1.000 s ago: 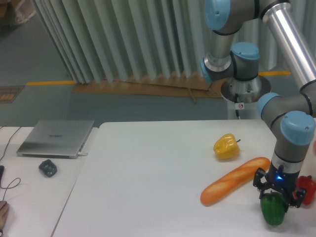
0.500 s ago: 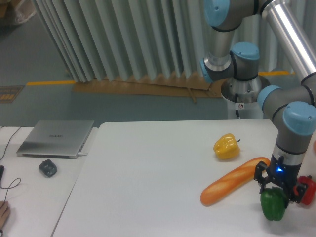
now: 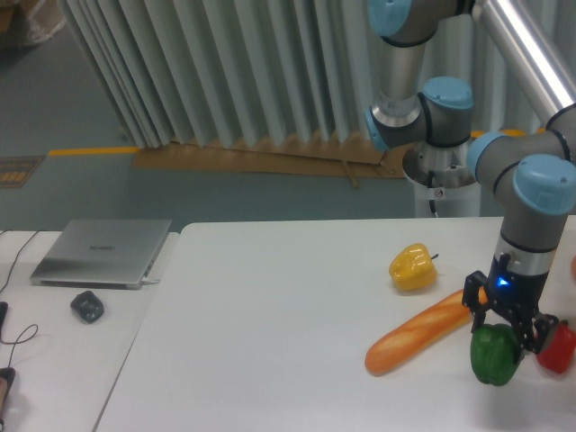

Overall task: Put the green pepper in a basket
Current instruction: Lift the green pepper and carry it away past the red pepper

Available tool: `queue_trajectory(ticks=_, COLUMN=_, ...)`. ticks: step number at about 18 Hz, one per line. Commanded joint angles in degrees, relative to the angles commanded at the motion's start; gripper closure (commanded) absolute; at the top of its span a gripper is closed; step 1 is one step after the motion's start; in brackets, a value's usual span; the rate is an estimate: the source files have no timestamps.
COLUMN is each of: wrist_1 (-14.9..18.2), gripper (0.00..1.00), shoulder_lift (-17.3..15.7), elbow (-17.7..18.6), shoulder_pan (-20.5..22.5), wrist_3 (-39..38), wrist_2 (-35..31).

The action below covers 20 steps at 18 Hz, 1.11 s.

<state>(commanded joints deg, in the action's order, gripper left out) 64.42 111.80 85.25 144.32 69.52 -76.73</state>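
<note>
The green pepper (image 3: 493, 355) is glossy and dark green, hanging just above the white table (image 3: 270, 333) at the right front. My gripper (image 3: 500, 329) is shut on its top, pointing down at a slight tilt from the arm's wrist. No basket shows in this view.
A long orange baguette-like loaf (image 3: 423, 331) lies just left of the pepper. A yellow pepper (image 3: 413, 267) sits behind it and a red pepper (image 3: 558, 346) is at the right edge. A closed laptop (image 3: 102, 251) and a dark mouse (image 3: 87, 307) rest on the left table.
The gripper has risen with the green pepper, lifting it off the table.
</note>
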Motion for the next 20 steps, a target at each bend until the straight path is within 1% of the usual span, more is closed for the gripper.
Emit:
queue_trajectory(ticks=2, wrist_1=0.0, gripper=0.53, shoulder_lift=-0.17, elbow=-0.09, shoulder_pan=0.44, wrist_3=1.67, wrist_2=-0.09)
queue_trajectory(ticks=3, wrist_1=0.09, gripper=0.53, shoulder_lift=-0.52, elbow=-0.09, shoulder_pan=1.31, wrist_3=3.16, wrist_2=-0.09)
queue_trajectory(ticks=4, wrist_1=0.26, gripper=0.53, shoulder_lift=-0.53, elbow=-0.26, shoulder_pan=1.67, wrist_3=5.61, wrist_2=-0.09)
queue_trajectory(ticks=6, wrist_1=1.93, gripper=0.53, shoulder_lift=-0.53, elbow=-0.61, shoulder_pan=2.8, wrist_3=11.23, wrist_2=-0.18)
queue_trajectory(ticks=7, wrist_1=2.02, gripper=0.53, shoulder_lift=-0.62, elbow=-0.79, shoulder_pan=3.16, wrist_3=13.08, wrist_2=-0.18)
queue_trajectory(ticks=9, wrist_1=2.2, gripper=0.53, shoulder_lift=-0.96, elbow=-1.14, shoulder_pan=3.34, wrist_3=14.41, wrist_2=-0.26)
queue_trajectory(ticks=11, wrist_1=2.37, gripper=0.53, shoulder_lift=-1.32, elbow=-1.4, shoulder_pan=4.04, wrist_3=17.48, wrist_2=-0.53)
queue_trajectory(ticks=14, wrist_1=3.95, gripper=0.53, shoulder_lift=-1.32, elbow=-2.02, shoulder_pan=5.44, wrist_3=21.09, wrist_2=-0.62)
queue_trajectory(ticks=17, wrist_1=6.15, gripper=0.53, shoulder_lift=-1.32, elbow=-3.69, shoulder_pan=6.76, wrist_3=25.48, wrist_2=-0.79)
queue_trajectory(ticks=19, wrist_1=6.86, gripper=0.53, shoulder_lift=-1.32, elbow=-4.48, shoulder_pan=7.38, wrist_3=28.82, wrist_2=-3.24)
queue_trajectory(ticks=20, wrist_1=6.68, gripper=0.53, shoulder_lift=-1.32, elbow=-4.57, shoulder_pan=7.47, wrist_3=30.14, wrist_2=-4.73)
